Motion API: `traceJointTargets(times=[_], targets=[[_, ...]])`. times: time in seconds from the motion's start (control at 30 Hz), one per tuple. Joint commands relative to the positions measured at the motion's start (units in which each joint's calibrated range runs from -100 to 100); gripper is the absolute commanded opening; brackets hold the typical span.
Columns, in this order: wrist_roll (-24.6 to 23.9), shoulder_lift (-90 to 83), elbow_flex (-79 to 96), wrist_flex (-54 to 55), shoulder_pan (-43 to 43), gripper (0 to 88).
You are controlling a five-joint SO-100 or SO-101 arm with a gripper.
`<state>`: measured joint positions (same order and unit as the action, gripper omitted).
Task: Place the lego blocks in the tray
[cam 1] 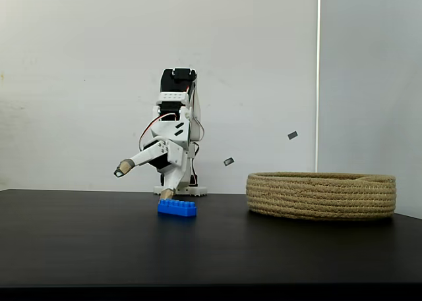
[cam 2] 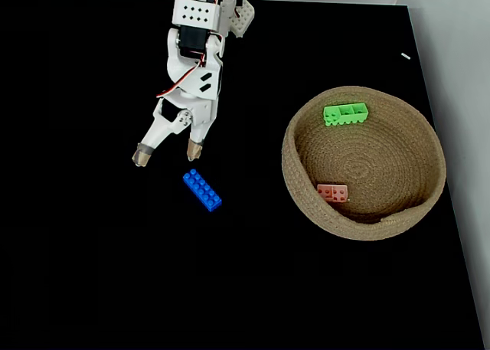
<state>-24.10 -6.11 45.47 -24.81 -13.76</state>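
My jaws (cam 2: 168,152) gape wide just beside the blue brick (cam 2: 202,191); green (cam 2: 345,114) and pink (cam 2: 333,192) bricks lie in the basket (cam 2: 306,204).

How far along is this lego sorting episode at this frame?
Two of three appear done: the green brick and the pink brick lie inside the rope basket. In hand: nothing; the gripper is open, just beside the blue brick, which lies on the black table. Left: grasp the blue brick and put it in the basket.
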Motion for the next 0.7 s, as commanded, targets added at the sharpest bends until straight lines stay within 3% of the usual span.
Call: traceJointTargets(times=[0.0, 0.2, 0.67], targets=[[-0.93, -0.26, -6.12, -4.89, 4.12, 45.1], [-2.88, 6.02, -9.13, -5.89, 7.58, 44.7], [-3.86, 19.78, -22.63, -7.72, 4.61, 35.8]])
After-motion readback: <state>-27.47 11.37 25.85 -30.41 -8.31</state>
